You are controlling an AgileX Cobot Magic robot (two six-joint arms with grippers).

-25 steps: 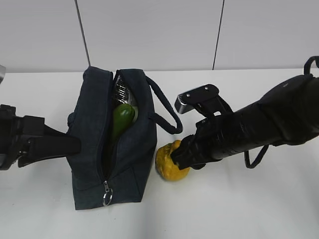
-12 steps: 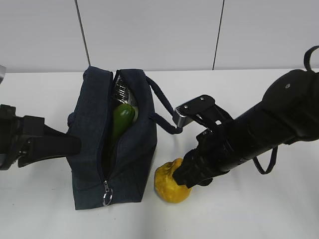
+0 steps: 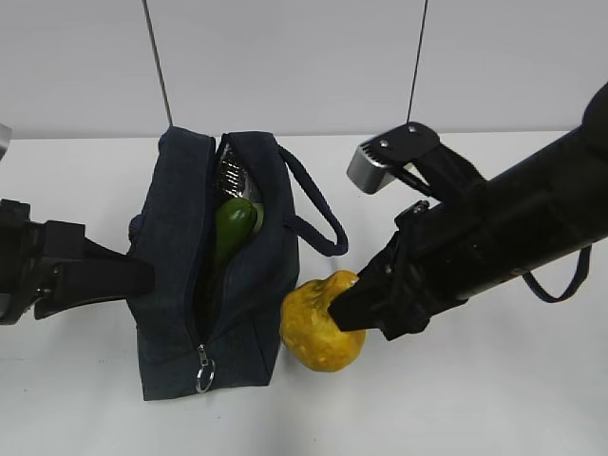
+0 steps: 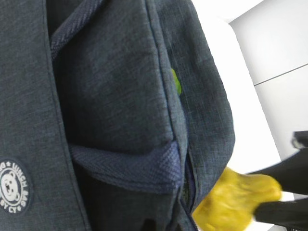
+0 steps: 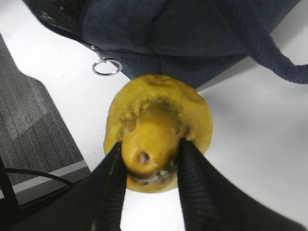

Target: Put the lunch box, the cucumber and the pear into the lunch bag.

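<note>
The dark navy lunch bag [image 3: 180, 285] stands left of centre with its zipper open. The green cucumber [image 3: 233, 228] lies inside it, and a green sliver of the cucumber [image 4: 176, 84] shows through the opening. Behind it something silvery glints; the lunch box is hidden. My right gripper [image 3: 347, 309] is shut on the yellow pear [image 3: 321, 332], held off the table beside the bag's near right corner. In the right wrist view both fingers [image 5: 187, 159] clamp the pear [image 5: 159, 120] at its dimpled end. My left gripper [image 3: 142, 275] is shut, its tip against the bag's left side [image 4: 110, 96].
The bag's looped strap handle [image 3: 318, 214] hangs toward my right arm. The zipper's metal ring pull [image 3: 204, 378] dangles at the near end. White table all round; its edge and the dark floor [image 5: 29, 125] lie close to the pear.
My right gripper has lifted the pear off the table and carried it up and slightly left, nearer the bag. The left arm and the bag have not moved.
</note>
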